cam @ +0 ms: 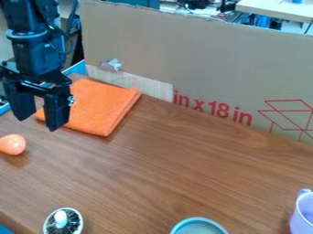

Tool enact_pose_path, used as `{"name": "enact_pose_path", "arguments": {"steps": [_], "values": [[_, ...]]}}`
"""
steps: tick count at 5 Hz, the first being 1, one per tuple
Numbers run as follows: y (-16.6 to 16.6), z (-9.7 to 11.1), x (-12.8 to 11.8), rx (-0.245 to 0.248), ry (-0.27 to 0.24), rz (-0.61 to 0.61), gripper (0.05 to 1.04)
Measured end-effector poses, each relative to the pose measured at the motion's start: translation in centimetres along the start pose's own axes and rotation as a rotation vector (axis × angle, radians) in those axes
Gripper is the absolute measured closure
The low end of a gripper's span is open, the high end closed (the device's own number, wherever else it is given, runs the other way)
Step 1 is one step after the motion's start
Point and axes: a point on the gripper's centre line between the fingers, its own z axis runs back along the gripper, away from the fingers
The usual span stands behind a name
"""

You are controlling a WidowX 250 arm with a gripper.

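Round dish [198, 227] at near edge, wood tabletop [177, 169] reaching cardboard [214, 59], gripper [38, 123] spread beside orange cloth [104, 109]

Cardboard [207, 64] lines the tabletop's [165, 169] far edge; the cloth [101, 109] lies at its far left corner, behind the rounded piece [12, 144]; the bowl [198, 226] sits left of the cup [304, 217].

Towel [101, 109] — matt cloth; tabletop [183, 160] — smooth, wood-grained
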Motion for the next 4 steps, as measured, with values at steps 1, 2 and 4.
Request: {"name": "enact_pose_path", "arguments": {"steps": [1,2,4], "values": [[-0.1,-0.5,-0.1,-0.006,0.019,0.002,0.087],[-4.5,-0.3,1.3,0.015,-0.020,-0.124,0.087],[-14.2,0.9,4.5,-0.033,-0.092,-0.338,0.087]]}}
